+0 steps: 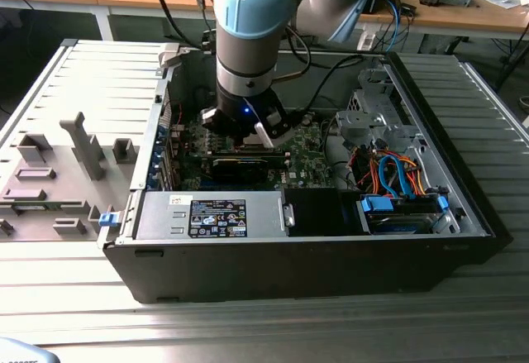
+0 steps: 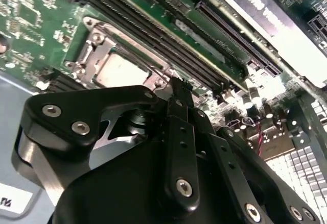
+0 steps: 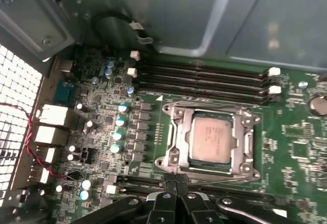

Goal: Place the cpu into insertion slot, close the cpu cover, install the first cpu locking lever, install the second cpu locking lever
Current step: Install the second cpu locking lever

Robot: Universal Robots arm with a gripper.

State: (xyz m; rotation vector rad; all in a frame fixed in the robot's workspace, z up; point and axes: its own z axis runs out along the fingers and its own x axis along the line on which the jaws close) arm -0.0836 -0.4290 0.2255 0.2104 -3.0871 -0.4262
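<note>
I am looking into the open computer case in the exterior view, where the arm is reaching straight down and the gripper is hanging low over the green motherboard. In the first wrist view the cpu is sitting flat in the insertion slot, and the cpu cover is lying down around it, framing the silvery top. From the chip, the memory slots are running across at twelve o'clock, and a column of small capacitors is standing at nine o'clock. The gripper is showing at six o'clock of the slot, just beside its rim, with the two fingertips pressed together and pinching nothing. In the second wrist view the fingertip is hovering just beside the cover's edge; I cannot tell whether it is touching.
</note>
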